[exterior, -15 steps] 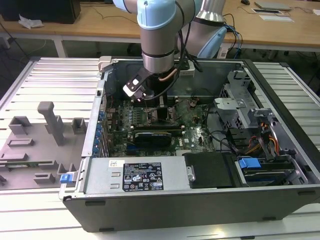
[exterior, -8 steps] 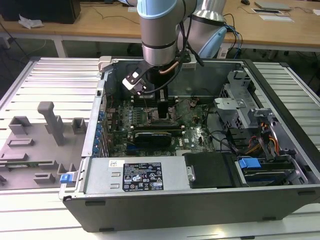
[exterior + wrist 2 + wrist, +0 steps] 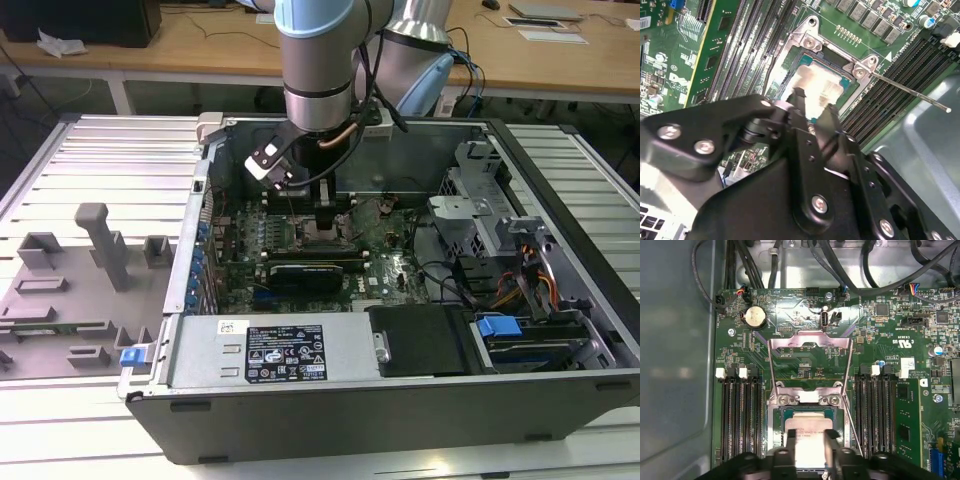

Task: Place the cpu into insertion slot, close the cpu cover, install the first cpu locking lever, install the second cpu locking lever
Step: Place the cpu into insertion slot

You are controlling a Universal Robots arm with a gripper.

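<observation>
The cpu (image 3: 810, 424), silvery on top, lies low inside the insertion slot (image 3: 782, 412) on the green board; both wrist views show it (image 3: 816, 82). My gripper (image 3: 811, 439) reaches down into the open computer case (image 3: 325, 215), its black fingers (image 3: 799, 100) still open at two opposite sides of the chip. The cpu cover (image 3: 809, 341) is swung open and stands raised over the board beyond the slot. One thin locking lever (image 3: 910, 92) sticks out unlatched beside the slot (image 3: 805, 57).
Black memory slots (image 3: 737, 415) flank the socket on both sides. A black graphics card (image 3: 305, 270), a power supply (image 3: 270, 350) and a drive cage (image 3: 480, 210) fill the case. Cables (image 3: 840, 260) hang by the far wall. A grey fixture tray (image 3: 80, 270) sits outside.
</observation>
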